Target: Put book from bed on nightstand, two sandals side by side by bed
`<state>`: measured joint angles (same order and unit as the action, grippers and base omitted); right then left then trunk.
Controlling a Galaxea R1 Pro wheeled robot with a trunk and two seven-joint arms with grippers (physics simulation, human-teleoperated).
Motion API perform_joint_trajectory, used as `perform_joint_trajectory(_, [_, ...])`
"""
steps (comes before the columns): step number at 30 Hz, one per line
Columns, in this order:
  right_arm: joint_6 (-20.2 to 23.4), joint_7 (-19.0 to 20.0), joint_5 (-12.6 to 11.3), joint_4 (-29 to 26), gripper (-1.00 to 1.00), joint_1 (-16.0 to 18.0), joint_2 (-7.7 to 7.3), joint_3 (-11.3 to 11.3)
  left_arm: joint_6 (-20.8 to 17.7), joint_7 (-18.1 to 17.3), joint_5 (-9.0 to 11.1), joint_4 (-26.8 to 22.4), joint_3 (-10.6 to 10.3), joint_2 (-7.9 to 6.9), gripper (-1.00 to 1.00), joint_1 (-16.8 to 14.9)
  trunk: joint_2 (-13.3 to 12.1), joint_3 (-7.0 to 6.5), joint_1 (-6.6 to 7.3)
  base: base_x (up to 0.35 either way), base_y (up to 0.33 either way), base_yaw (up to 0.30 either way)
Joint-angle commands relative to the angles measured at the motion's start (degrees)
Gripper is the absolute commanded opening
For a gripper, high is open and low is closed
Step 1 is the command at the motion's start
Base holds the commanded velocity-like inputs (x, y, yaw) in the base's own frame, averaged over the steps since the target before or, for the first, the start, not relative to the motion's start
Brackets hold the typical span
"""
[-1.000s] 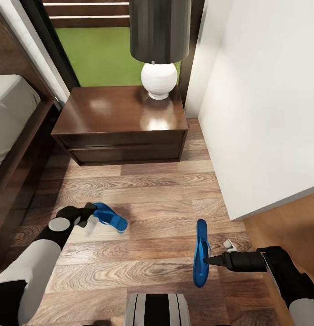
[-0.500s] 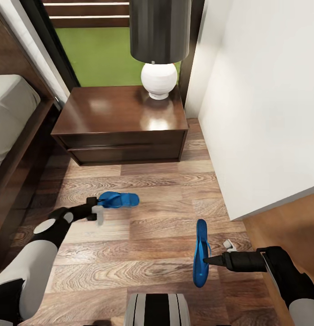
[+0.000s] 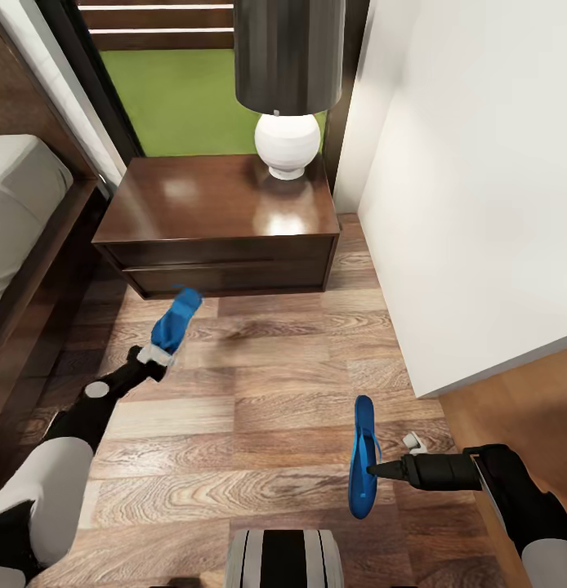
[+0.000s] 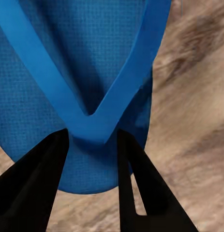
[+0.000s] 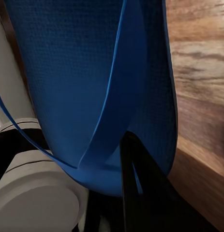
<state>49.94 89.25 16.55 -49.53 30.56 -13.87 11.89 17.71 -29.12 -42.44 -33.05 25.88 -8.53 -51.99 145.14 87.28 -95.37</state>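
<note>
The left gripper (image 3: 157, 353) pinches one blue sandal (image 3: 175, 318) by its end. In the left wrist view the two black fingers (image 4: 37, 181) squeeze the spot where the strap (image 4: 92, 126) joins the sole. This sandal is up off the wood floor (image 3: 283, 367), just in front of the nightstand (image 3: 218, 220), near the bed (image 3: 22, 212). The right gripper (image 3: 373, 469) pinches the other sandal (image 3: 363, 457) by its strap, holding it on its edge above the floor
</note>
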Motion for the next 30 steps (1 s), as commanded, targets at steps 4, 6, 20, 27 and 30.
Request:
perform_joint_trajectory(4, [0.87, 0.75, 0.59, -0.04, -1.00, 0.03, 0.06, 0.15, -1.74, -0.28, 8.67, 0.27, 14.68, -0.21, -1.00, -0.04, 0.01, 0.04, 0.01, 0.000, 0.000, 0.000])
perform_joint_trajectory(6, [0.87, 0.75, 0.59, -0.04, -1.00, 0.03, 0.06, 0.15, -3.57, -0.40, 10.30, 0.42, 18.62, -0.48, -1.00, -0.04, 0.01, 0.04, 0.01, 0.000, 0.000, 0.000])
perform_joint_trajectory(20, [0.80, 0.75, 0.60, -0.04, -1.00, 0.03, 0.15, 0.07, -17.33, -0.33, 11.18, -2.59, 20.63, -0.39, -1.00, -0.04, 0.01, 0.04, 0.01, 0.000, 0.000, 0.000])
perform_joint_trajectory(27, [0.78, 0.75, 0.59, -0.04, -1.00, 0.03, 0.15, 0.06, -14.10, -0.22, 11.25, -4.27, 20.61, -0.28, -1.00, -0.04, 0.01, 0.04, 0.01, 0.000, 0.000, 0.000])
perform_joint_trajectory(30, [0.78, 0.75, 0.59, -0.04, -1.00, 0.03, 0.15, 0.06, -13.63, -0.58, 11.49, -4.18, 20.76, -0.03, -1.00, -0.04, 0.01, 0.04, 0.01, 0.000, 0.000, 0.000])
